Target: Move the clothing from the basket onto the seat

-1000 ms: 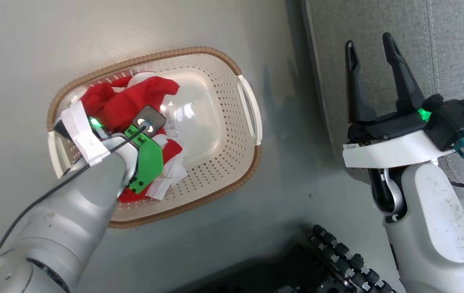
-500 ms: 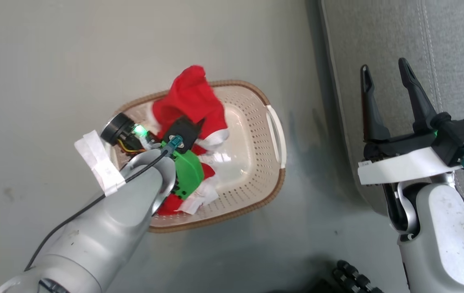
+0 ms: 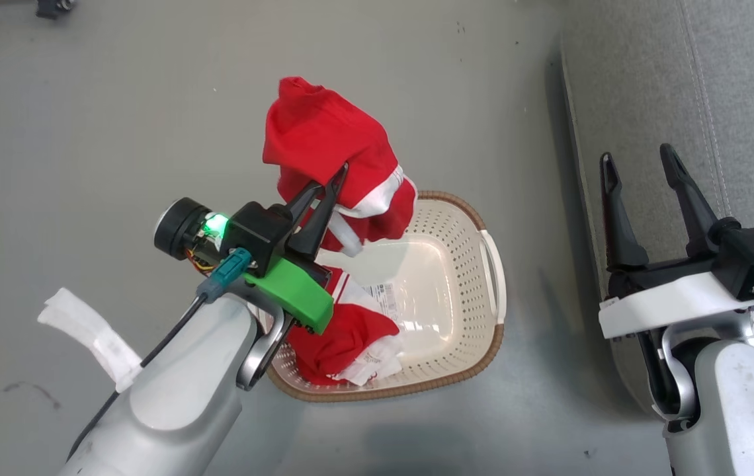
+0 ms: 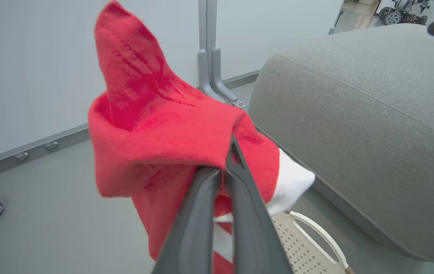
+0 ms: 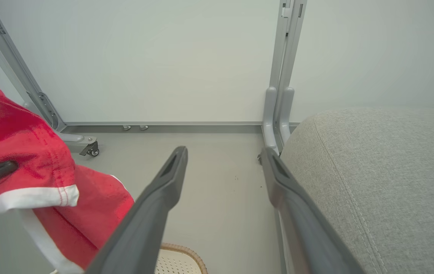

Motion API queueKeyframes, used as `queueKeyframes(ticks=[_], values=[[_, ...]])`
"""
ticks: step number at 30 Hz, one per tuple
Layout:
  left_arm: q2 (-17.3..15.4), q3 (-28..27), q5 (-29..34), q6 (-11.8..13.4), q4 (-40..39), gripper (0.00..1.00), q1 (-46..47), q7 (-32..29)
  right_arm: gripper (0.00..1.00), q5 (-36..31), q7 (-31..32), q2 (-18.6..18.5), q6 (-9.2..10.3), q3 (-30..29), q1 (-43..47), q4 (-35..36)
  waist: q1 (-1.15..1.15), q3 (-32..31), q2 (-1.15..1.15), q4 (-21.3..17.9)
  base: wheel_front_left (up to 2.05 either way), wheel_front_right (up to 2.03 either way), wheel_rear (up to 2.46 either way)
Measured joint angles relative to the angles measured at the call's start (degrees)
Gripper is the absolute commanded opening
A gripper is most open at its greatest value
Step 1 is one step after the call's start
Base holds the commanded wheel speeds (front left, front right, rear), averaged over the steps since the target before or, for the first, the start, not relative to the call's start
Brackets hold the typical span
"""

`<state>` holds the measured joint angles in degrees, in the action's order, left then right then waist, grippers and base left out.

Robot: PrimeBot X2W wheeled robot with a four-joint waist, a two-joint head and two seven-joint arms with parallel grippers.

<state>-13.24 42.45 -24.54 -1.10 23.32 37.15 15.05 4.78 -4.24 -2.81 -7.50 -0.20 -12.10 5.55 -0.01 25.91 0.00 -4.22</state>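
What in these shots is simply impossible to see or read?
- Head view: the barcode sticker in the basket is too small to read.
- Head view: the left arm's green bracket covers part of the second garment, and its print is too small to read.
- Head view: the seat runs off the top and right edges.
- Left wrist view: the left gripper, shut on the lifted garment, hides the pinched fold.

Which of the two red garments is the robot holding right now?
The upper red garment, pinched in the left gripper and hanging above the basket; the other garment lies in the basket.
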Motion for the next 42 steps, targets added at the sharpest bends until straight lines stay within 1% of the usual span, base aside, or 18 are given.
queueKeyframes(ticks=[3,7,8,15,25,32,37,42], values=[[-0.1,-3.5,-0.1,-1.0,-4.2,0.0,-2.5,0.0,1.0,-0.3,0.9,0.0,0.0,-0.1,1.4,0.4,0.0,-2.4,0.0,1.1,0.0,0.0,0.0],[-0.4,-7.2,0.0,-1.5,-7.7,0.0,-6.2,0.1,1.0,-0.3,1.7,0.0,0.0,0.4,3.2,0.5,0.0,-5.7,0.0,2.2,0.0,0.0,0.0],[-0.5,-8.1,-0.1,-2.0,-8.6,0.0,-7.2,0.1,1.0,-0.1,1.9,0.0,0.0,0.4,3.7,0.5,0.0,-6.6,0.0,2.4,0.0,0.0,0.0],[-0.6,-12.0,-1.1,-3.9,-13.4,0.0,-12.2,0.1,1.0,0.7,2.7,0.0,0.0,1.0,7.1,0.2,0.0,-12.2,0.0,3.4,0.0,0.0,0.0],[-0.4,-12.6,-2.0,-4.7,-14.7,0.0,-18.2,0.1,1.0,1.6,4.4,0.0,0.01,2.2,12.2,-0.1,0.0,-19.8,0.0,4.0,0.0,0.0,0.0],[-0.2,-11.8,-3.1,-4.6,-15.7,0.0,-22.0,-0.2,1.0,2.4,5.6,0.0,0.0,2.5,15.7,0.6,0.0,-24.7,0.0,4.1,0.0,0.0,0.0],[-0.3,-11.6,-3.5,-3.9,-16.9,0.0,-23.3,-0.4,1.0,2.7,6.1,0.0,0.0,2.7,16.9,1.4,0.0,-27.0,0.0,4.3,0.0,0.0,0.0],[-0.5,-11.5,-3.7,-3.5,-17.9,0.0,-23.9,-0.8,1.0,3.2,6.2,0.0,0.0,3.0,17.7,1.7,0.0,-27.7,0.0,4.6,0.0,0.0,0.0]])
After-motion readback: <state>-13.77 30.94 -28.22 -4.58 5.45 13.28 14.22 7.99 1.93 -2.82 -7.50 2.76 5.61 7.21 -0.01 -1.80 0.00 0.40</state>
